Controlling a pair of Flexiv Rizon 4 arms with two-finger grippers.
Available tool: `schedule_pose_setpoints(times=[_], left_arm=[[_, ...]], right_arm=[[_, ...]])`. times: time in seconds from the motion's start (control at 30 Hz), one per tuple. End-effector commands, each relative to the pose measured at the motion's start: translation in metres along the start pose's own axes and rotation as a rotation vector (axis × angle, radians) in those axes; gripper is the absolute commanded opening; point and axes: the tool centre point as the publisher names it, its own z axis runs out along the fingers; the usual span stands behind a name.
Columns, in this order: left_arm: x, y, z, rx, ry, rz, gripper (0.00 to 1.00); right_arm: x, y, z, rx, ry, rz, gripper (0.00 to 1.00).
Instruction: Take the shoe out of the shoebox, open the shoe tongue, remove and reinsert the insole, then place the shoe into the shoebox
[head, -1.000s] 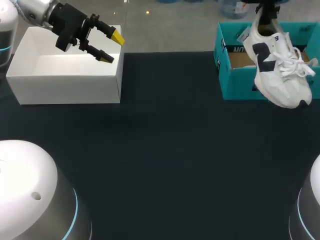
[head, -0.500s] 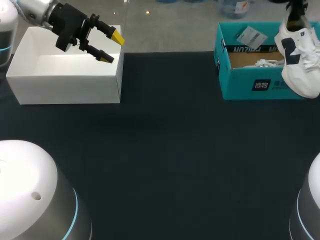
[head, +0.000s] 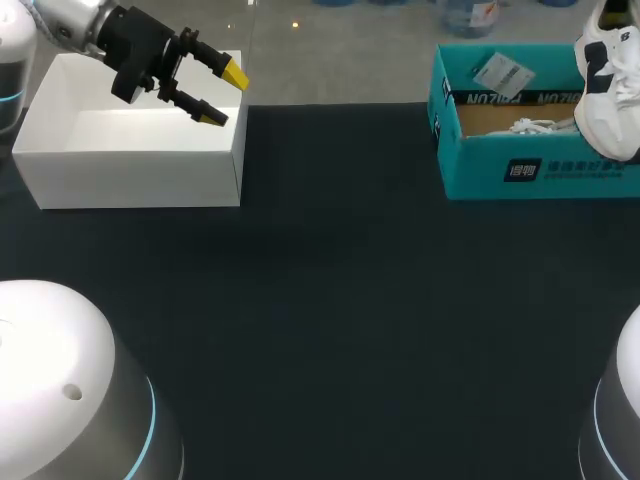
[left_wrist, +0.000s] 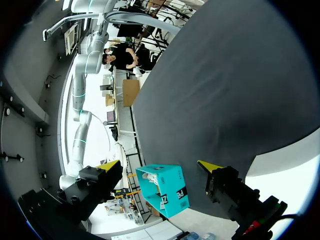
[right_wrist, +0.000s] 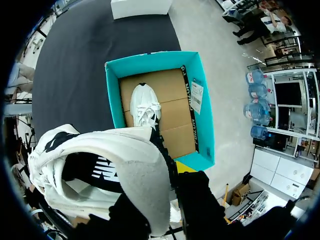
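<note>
The white sneaker hangs toe-down at the teal shoebox's right end, far right, its heel collar pinched by the right gripper, the nearer arm; the left gripper, fingers spread, hovers well apart at far left.

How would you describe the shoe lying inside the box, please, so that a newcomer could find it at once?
Find the teal shoebox at the far right of the dark table. On its brown cardboard floor lies a white shoe, laces up. Unlike the other shoe, held in the air by the jaws of the right gripper, it touches no gripper.
</note>
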Motion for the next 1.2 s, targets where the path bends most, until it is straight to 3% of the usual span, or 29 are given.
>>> schedule_pose_setpoints(times=[0.03, 0.23, 0.4, 0.53, 1.2], left_arm=[[0.000, 0.000, 0.000, 0.000, 0.003, 0.001, 1.00], [0.000, 0.000, 0.000, 0.000, 0.003, 0.001, 1.00], [0.000, 0.000, 0.000, 0.000, 0.003, 0.001, 1.00], [0.000, 0.000, 0.000, 0.000, 0.003, 0.001, 1.00], [0.000, 0.000, 0.000, 0.000, 0.003, 0.001, 1.00]], right_arm=[[-0.018, -0.003, 0.006, 0.013, 0.027, 0.012, 0.00], [-0.031, -0.007, 0.017, 0.031, 0.033, 0.003, 0.00], [-0.039, -0.011, 0.021, -0.028, 0.029, -0.040, 0.00], [-0.044, -0.013, 0.027, -0.007, 0.050, -0.045, 0.00], [-0.046, -0.012, 0.035, -0.015, 0.062, -0.006, 0.00]])
